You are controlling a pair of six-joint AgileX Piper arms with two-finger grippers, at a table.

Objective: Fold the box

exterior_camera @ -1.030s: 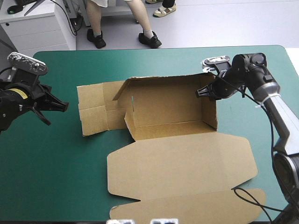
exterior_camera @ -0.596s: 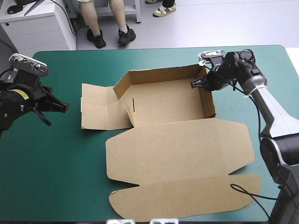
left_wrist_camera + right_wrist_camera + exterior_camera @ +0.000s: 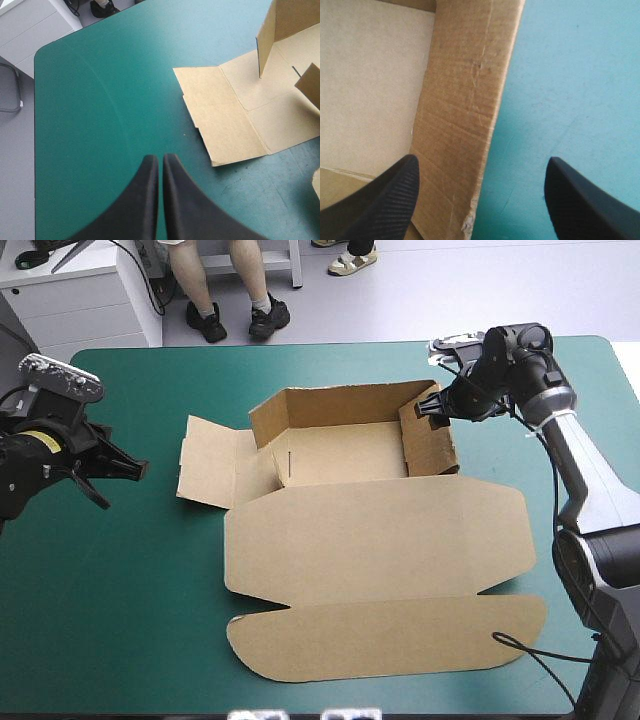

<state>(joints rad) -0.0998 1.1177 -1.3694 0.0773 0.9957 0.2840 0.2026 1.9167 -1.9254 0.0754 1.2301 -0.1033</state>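
Board of the brown box (image 3: 375,540) lies at the middle of the table, partly set up. Its back wall (image 3: 340,405) stands upright along the far side, and the right wall (image 3: 432,448) is raised too, leaning slightly outward. The left flaps (image 3: 210,468) lie open and almost flat on the cover, spread toward the table's left edge. The lid lies flat toward the near edge, and its rounded tuck flap (image 3: 390,635) ends just short of that edge.

The right gripper (image 3: 432,410) is at the top far corner of the right wall. Its claw is released: the black fingers stand wide apart astride the wall's edge, one over the box's floor and the other over bare cover. No contact with the board can be made out.

The left gripper (image 3: 161,157) hangs over bare cover near the left edge, well apart from the box and pointing toward the left flaps. Its claw is clenched on nothing, the two fingers meeting in a point.

The teal-green cover (image 3: 130,590) lies smooth and unmarked around the board, with rounded far corners. Beyond the far left corner stand a pale cabinet (image 3: 90,300) and grey floor (image 3: 450,290).
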